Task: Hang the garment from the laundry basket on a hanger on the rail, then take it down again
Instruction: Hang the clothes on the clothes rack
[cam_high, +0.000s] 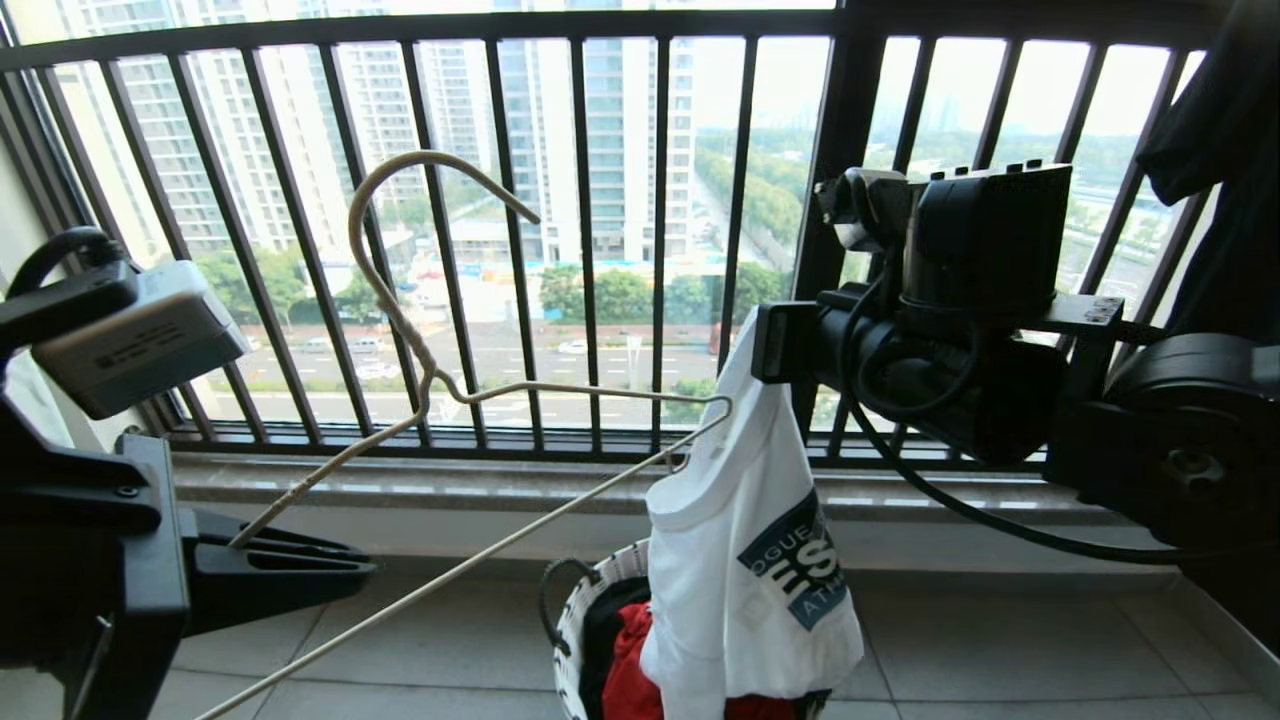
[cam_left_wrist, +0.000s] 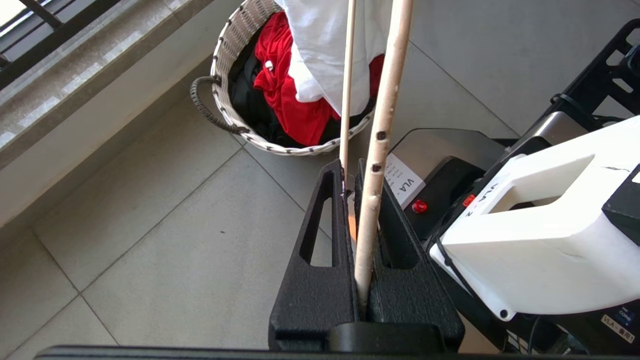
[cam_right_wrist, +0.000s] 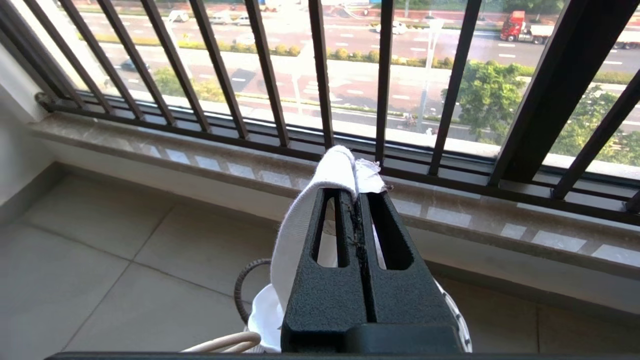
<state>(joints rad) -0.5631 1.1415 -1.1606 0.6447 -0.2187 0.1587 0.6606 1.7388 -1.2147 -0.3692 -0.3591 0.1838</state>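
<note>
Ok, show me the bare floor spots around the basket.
Free: grey tiles between the laundry basket and the window sill, and beside the left pincer. Crowded: the basket itself, with the garment hanging from the right pincer over it.

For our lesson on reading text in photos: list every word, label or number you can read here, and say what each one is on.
"OGUE", large "ES", "ATH": partly hidden white lettering on the blue logo of the T-shirt.
"VLA": white sticker on the robot's base; its smaller lines are too small to read.
"VLA -": pale label low on the robot; the rest is unreadable.
Handwritten marks on the white housing: unreadable.
</note>
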